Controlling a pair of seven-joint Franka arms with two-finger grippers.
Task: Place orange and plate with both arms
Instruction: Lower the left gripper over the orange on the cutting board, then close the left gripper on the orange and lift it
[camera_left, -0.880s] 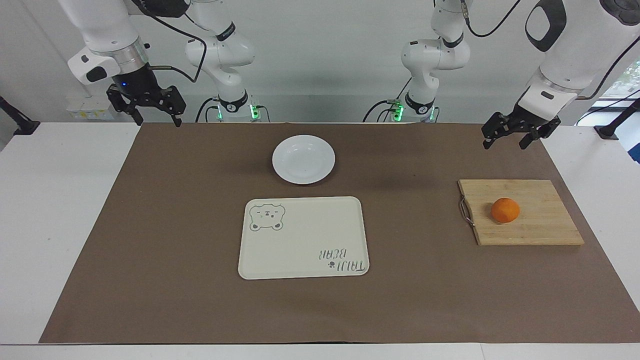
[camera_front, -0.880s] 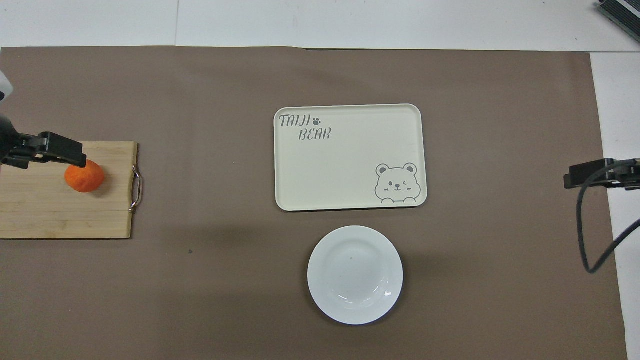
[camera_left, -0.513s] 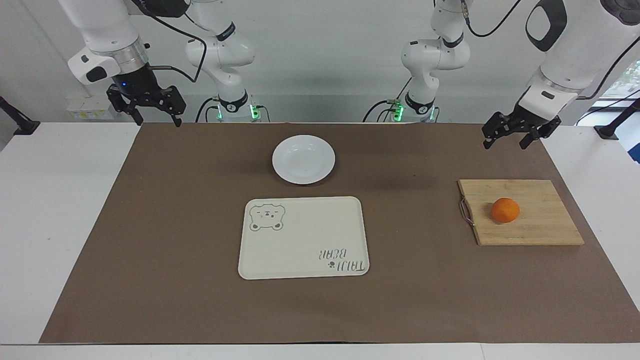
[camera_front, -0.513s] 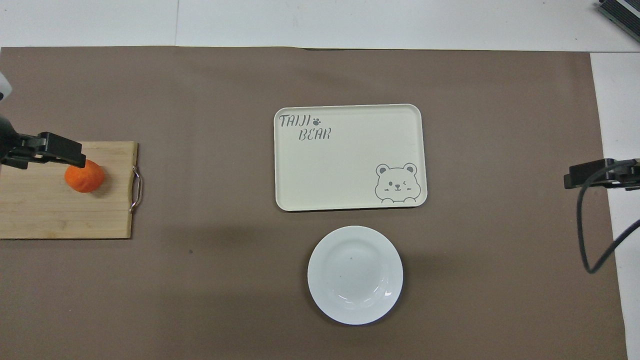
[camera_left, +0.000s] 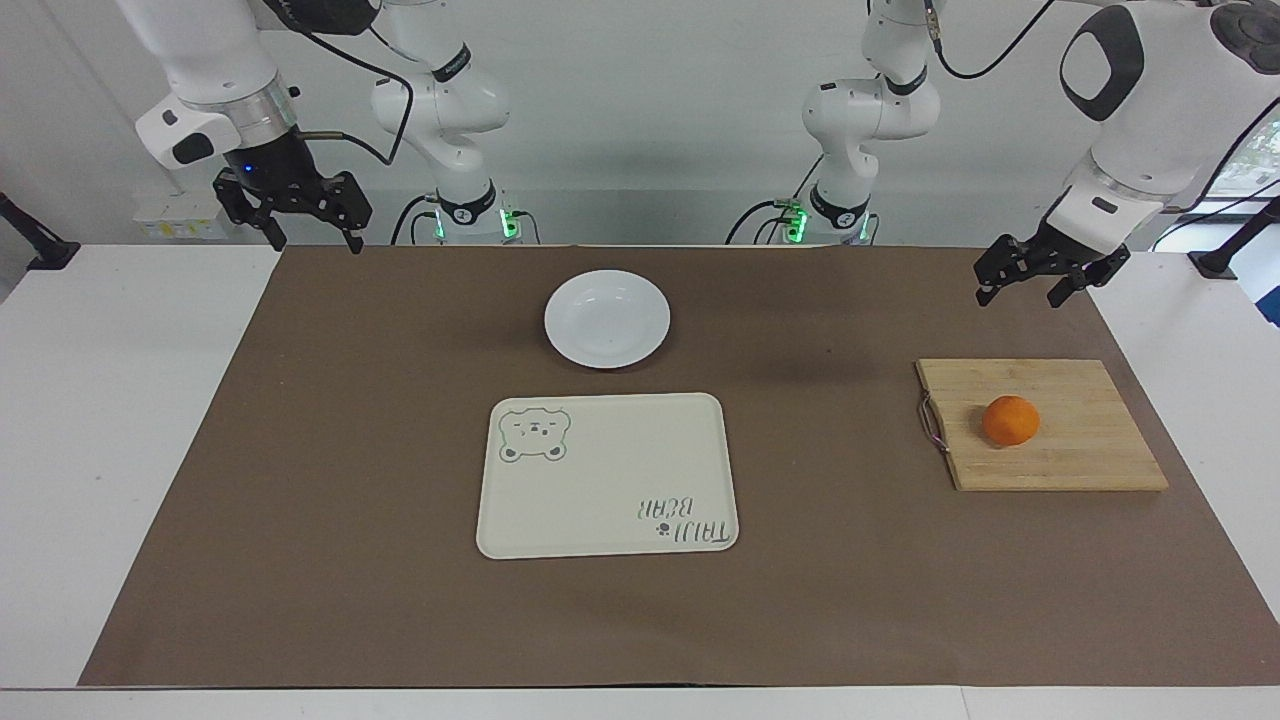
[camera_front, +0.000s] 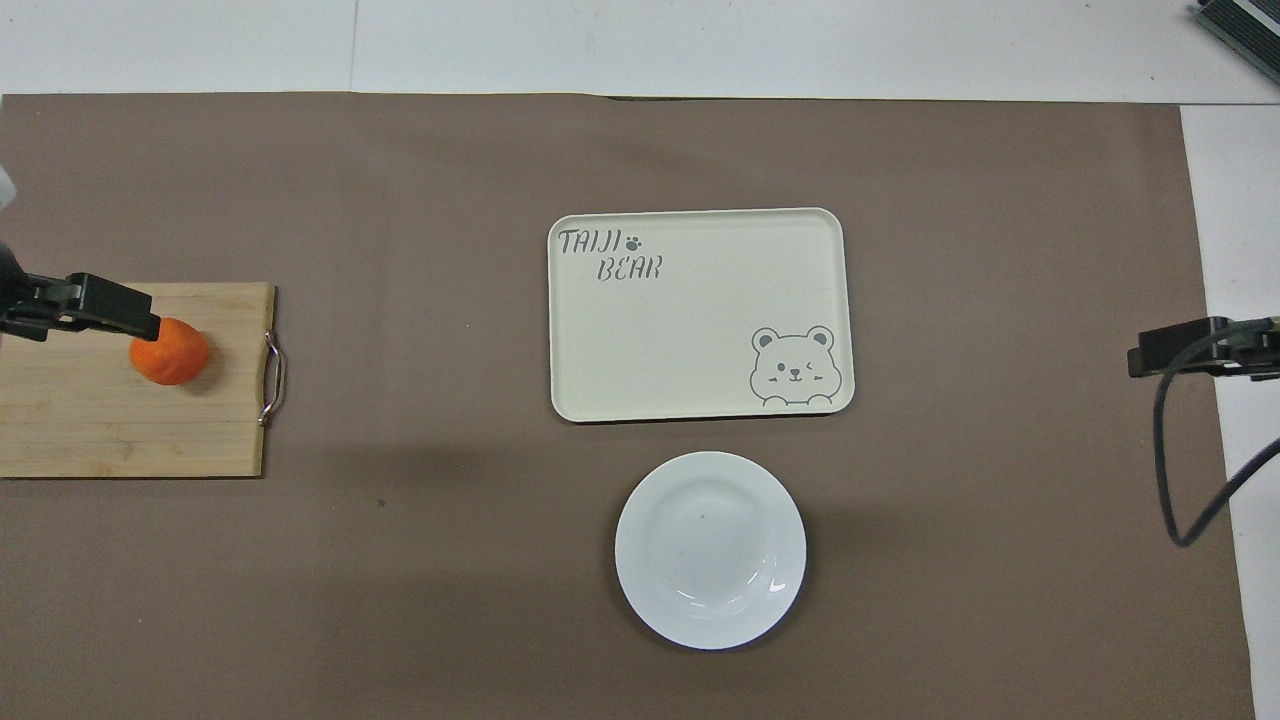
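Orange (camera_left: 1010, 420) sits on the cutting board (camera_left: 1080, 455), plate (camera_left: 607, 319) at six o'clock of the bear tray (camera_left: 607, 475); your left gripper (camera_left: 1052, 279), fingers spread, has edged outward, while the right gripper (camera_left: 296, 212) waits spread.

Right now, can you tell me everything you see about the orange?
The orange is small, round and bright orange, whole and unpeeled as far as shows. It sits on a wooden cutting board at the left arm's end of the table, near the board's metal handle. Only the board touches it; no tool holds it.
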